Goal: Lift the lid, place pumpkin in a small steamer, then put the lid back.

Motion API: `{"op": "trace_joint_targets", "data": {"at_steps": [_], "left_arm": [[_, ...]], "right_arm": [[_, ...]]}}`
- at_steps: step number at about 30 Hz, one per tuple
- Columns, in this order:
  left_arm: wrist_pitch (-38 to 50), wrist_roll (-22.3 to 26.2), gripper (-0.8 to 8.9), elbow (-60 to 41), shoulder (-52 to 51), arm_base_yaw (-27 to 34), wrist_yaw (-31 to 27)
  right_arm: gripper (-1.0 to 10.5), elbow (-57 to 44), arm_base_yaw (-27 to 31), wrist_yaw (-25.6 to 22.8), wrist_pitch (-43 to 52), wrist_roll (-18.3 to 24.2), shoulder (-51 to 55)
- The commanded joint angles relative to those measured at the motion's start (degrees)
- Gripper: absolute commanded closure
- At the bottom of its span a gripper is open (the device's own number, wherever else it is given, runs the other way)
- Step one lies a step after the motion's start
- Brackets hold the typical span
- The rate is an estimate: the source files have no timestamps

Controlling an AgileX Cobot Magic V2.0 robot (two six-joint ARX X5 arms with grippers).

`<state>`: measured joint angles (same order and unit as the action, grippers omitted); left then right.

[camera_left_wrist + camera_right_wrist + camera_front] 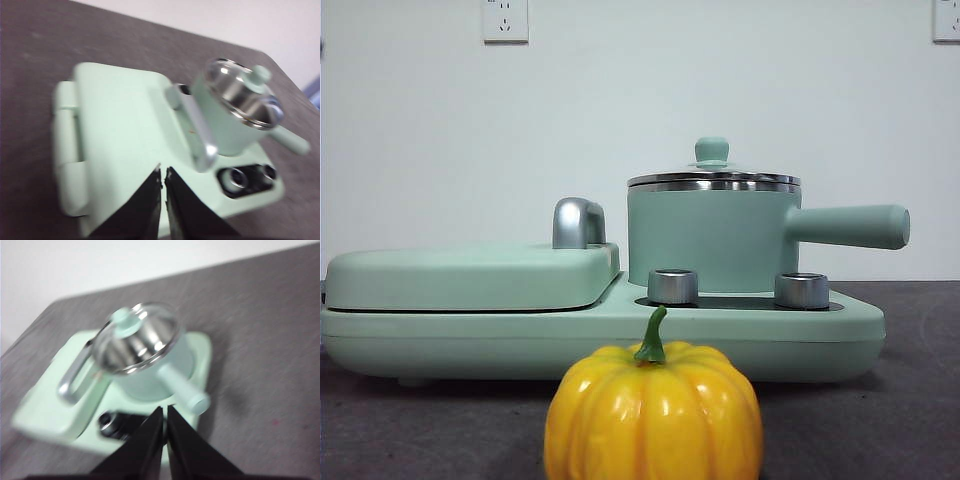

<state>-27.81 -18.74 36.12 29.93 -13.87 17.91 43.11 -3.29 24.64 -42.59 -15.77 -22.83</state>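
Note:
The glossy yellow-orange pumpkin [653, 418] with a green stem stands on the table at the very front of the front view. Behind it the small steamer [712, 238] sits on the mint-green cooker base [600, 335], its handle pointing right. The glass lid [712, 176] with its mint knob rests on the steamer's rim. From above, the left wrist view shows the steamer [227, 127] and lid [243, 92], the right wrist view the steamer [155, 375] and lid [136, 337]. My left gripper [163, 172] and right gripper [165, 412] both hover high, shut and empty. No wrist view shows the pumpkin.
The broad flat griddle cover [470, 275] with its steel handle [578, 222] fills the cooker's left half. Two steel knobs [673, 286] stand in front of the steamer. Dark grey tabletop [910, 400] surrounds the cooker.

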Motion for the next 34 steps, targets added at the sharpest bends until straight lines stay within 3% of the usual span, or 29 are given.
{"op": "trace_joint_targets", "data": {"at_steps": [1,4,9,18,20,25,34], "left_arm": [[-2.23,3.02,7.98,5.70,5.49,-1.25,2.67],[-4.98,6.32,7.98,10.62,10.93,-2.82,5.18],[-7.32,10.36,7.98,15.80,17.38,-5.81,7.69],[-5.60,10.69,7.72,16.22,19.58,-7.52,7.67],[-5.62,10.69,6.92,16.22,19.58,-7.52,7.65],[-5.57,10.75,3.85,16.22,19.58,-7.52,7.65],[-5.46,8.87,3.53,16.37,19.76,-7.52,7.65]], "right_arm": [[9.4,5.60,-0.11,1.84,-5.55,6.29,-3.82],[9.4,10.10,-0.13,2.60,-9.97,11.06,-7.26],[9.4,14.43,-0.15,4.63,-12.79,15.41,-10.58],[9.3,14.73,-0.13,5.09,-13.25,16.28,-10.91],[9.0,14.73,-0.13,5.09,-13.18,16.31,-10.91],[5.2,14.73,-0.13,5.07,-13.09,16.31,-10.93],[4.9,14.73,-0.13,5.35,-13.14,16.24,-10.80]]}}
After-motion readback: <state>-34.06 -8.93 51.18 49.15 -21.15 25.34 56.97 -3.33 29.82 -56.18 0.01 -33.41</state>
